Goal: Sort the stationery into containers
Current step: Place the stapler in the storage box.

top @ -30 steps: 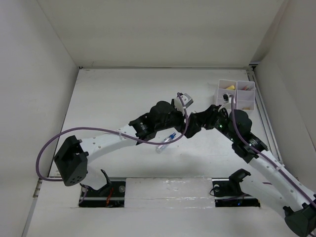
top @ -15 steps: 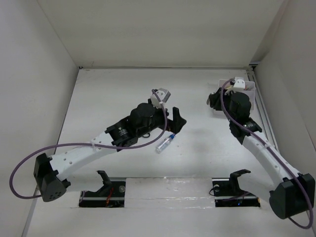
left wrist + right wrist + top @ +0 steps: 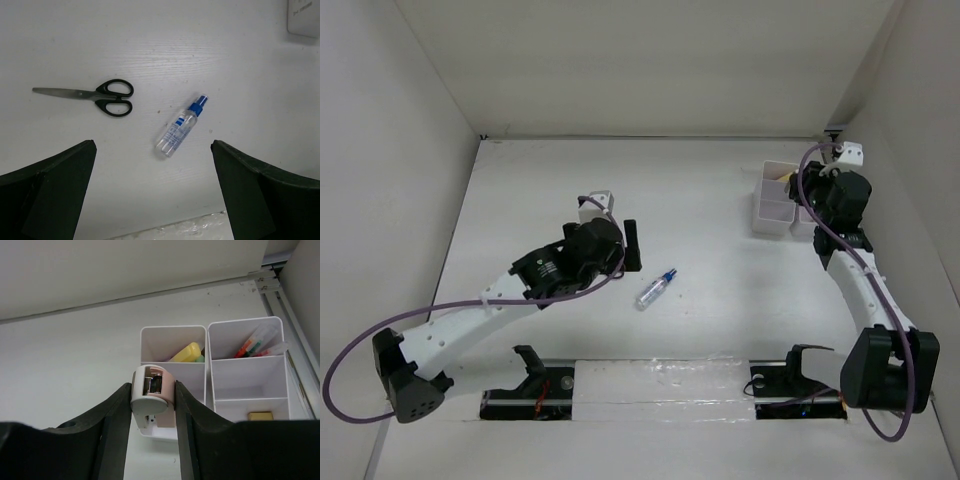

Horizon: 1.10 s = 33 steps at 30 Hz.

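My right gripper is shut on a small white and pink item, held in the air just in front of the two white containers. The left bin's far compartment holds a yellow highlighter; the right bin holds thin pens and a beige block. My left gripper is open above the table, nothing between its fingers. Beyond it lie a clear blue-capped bottle and black-handled scissors. In the top view the scissors are hidden; the bottle lies mid-table.
The bins stand at the back right next to a metal rail along the right wall. White walls enclose the table on three sides. The arm bases and brackets sit at the near edge.
The right arm has swung from the middle of the table to the back right, up to the bins. The left arm has pulled back to the left, away from the bottle.
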Available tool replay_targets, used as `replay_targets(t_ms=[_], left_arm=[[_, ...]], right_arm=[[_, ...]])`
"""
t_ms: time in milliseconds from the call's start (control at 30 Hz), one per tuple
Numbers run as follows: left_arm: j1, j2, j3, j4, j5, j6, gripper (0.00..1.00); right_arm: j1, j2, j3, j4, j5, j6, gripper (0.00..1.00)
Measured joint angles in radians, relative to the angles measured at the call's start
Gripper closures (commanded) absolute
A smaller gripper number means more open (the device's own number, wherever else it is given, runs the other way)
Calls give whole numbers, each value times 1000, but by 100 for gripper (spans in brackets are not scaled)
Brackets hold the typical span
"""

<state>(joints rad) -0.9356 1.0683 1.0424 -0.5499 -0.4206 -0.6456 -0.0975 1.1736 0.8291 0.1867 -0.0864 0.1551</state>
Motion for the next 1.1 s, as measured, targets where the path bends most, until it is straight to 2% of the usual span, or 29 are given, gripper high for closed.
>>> replay_targets(t_ms=[567, 1100], left_arm=[[0, -99, -24, -47, -68, 13, 0], [0, -124, -40, -46, -82, 13, 0]], right_arm=[[-46, 34, -3, 19, -89, 19, 100], [-67, 39, -3, 26, -81, 47, 100]])
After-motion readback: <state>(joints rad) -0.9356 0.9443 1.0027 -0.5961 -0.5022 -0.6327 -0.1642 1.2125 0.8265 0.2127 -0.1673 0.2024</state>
